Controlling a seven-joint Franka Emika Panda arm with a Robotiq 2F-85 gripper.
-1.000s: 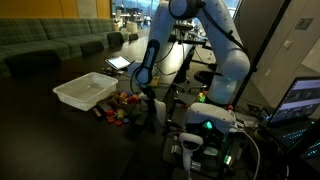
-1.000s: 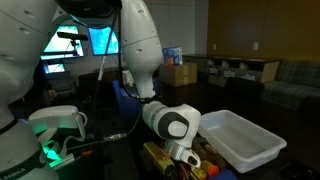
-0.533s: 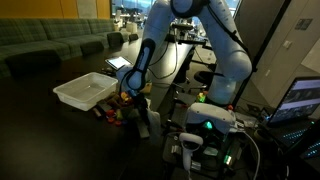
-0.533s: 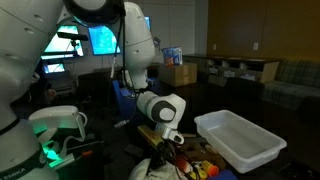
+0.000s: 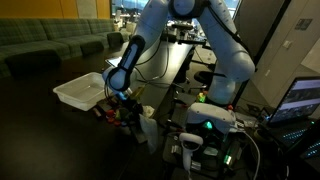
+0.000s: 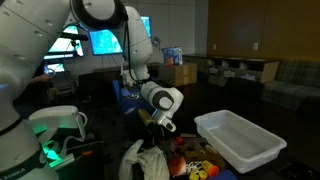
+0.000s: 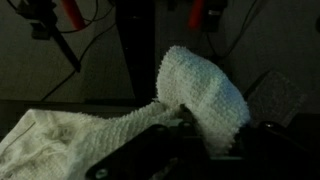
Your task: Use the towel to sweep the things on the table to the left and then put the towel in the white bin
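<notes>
My gripper [image 5: 129, 106] is shut on the towel [image 5: 146, 126], a pale knobbly cloth that hangs from the jaws over the black table [image 5: 40, 125]. In the wrist view the towel [image 7: 203, 92] bulges up from between the dark fingers and trails to the lower left. Small red, yellow and green things [image 5: 111, 113] lie on the table just beside the gripper, between it and the white bin [image 5: 84, 91]. In the exterior view from the opposite side, the towel [image 6: 149, 163] droops below the gripper [image 6: 160, 137], the things [image 6: 196, 169] lie to its right, and the white bin [image 6: 240, 140] stands beyond them.
A tablet with a bright screen [image 5: 118, 62] lies behind the bin. A sofa [image 5: 50, 40] lines the far wall. A control box with a green light [image 5: 206, 124] and cables stand close to the arm's base. A laptop [image 5: 300, 100] sits at the far right.
The arm has swung toward the white bin with the towel in its jaws. The cloth still slumps onto the table by the toys.
</notes>
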